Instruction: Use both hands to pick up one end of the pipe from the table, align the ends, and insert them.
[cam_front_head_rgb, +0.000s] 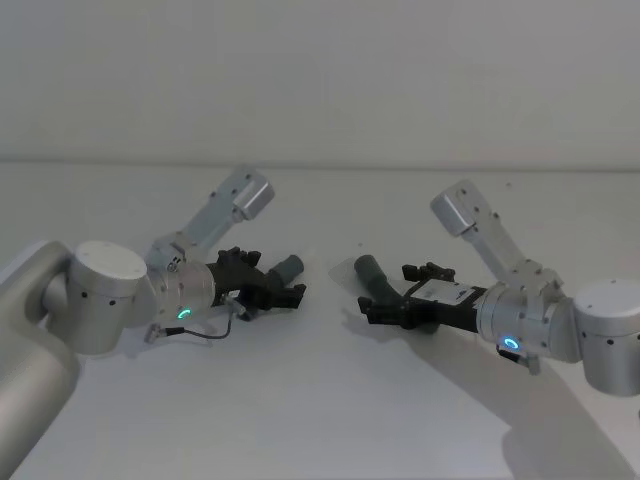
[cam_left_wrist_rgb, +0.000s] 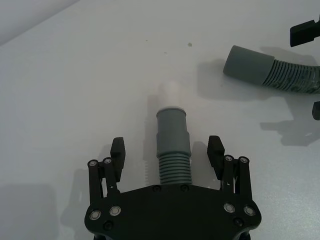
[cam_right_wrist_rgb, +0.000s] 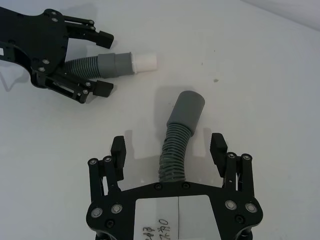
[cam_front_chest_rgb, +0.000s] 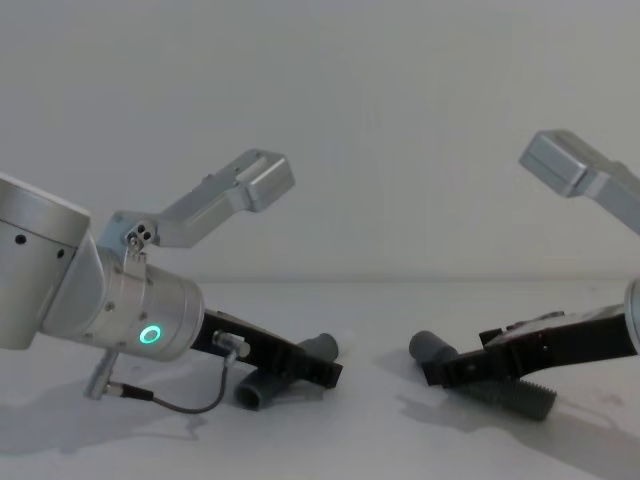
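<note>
Two pieces of the pipe lie on the table (cam_front_head_rgb: 320, 410), their ends facing each other across a gap. The left piece (cam_front_head_rgb: 288, 267) (cam_left_wrist_rgb: 173, 145) has a ribbed tail, a stepped grey cuff and a white tip. My left gripper (cam_front_head_rgb: 272, 280) (cam_left_wrist_rgb: 167, 150) is open, one finger on each side of the cuff, clear of it. The right piece (cam_front_head_rgb: 368, 270) (cam_right_wrist_rgb: 182, 125) is a curved ribbed hose with a smooth grey cuff. Open as well, my right gripper (cam_front_head_rgb: 395, 292) (cam_right_wrist_rgb: 168, 146) straddles its ribbed part. From the chest, both grippers (cam_front_chest_rgb: 300, 365) (cam_front_chest_rgb: 450, 370) sit low on the table.
A pale wall (cam_front_head_rgb: 320, 80) rises behind the table. Bare surface lies between the two pieces and in front of both arms. A thin black cable (cam_front_head_rgb: 215, 335) loops under the left wrist.
</note>
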